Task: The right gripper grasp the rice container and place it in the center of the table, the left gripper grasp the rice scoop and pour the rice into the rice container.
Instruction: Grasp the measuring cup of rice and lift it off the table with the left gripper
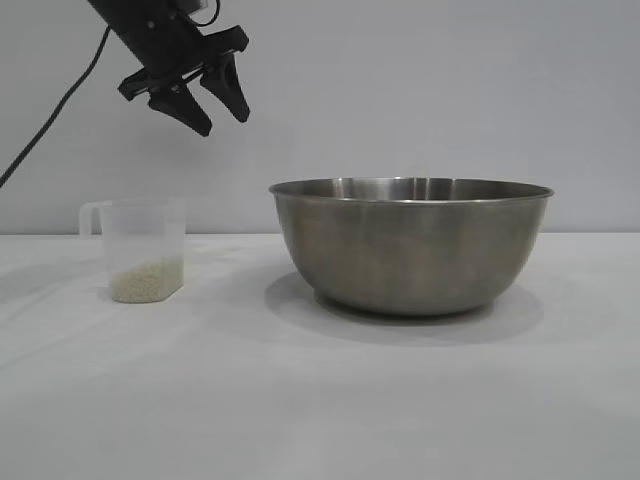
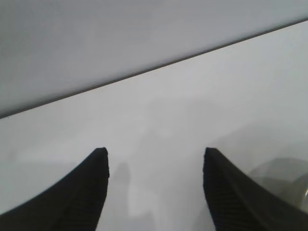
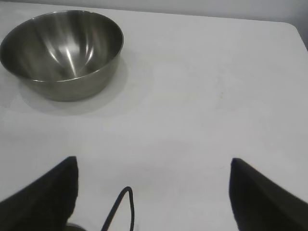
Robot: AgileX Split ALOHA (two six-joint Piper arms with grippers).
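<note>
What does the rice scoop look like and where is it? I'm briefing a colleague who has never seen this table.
On the white table, look left of the big steel bowl, standing apart from it and below the raised left gripper. The rice scoop is the small translucent plastic cup with a handle at its rim. Unlike the bowl, it is see-through, showing off-white rice in its bottom.

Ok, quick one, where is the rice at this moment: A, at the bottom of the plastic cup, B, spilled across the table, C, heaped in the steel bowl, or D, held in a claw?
A: the rice lies at the bottom of the rice scoop, while the right wrist view shows the rice container bare inside.
</note>
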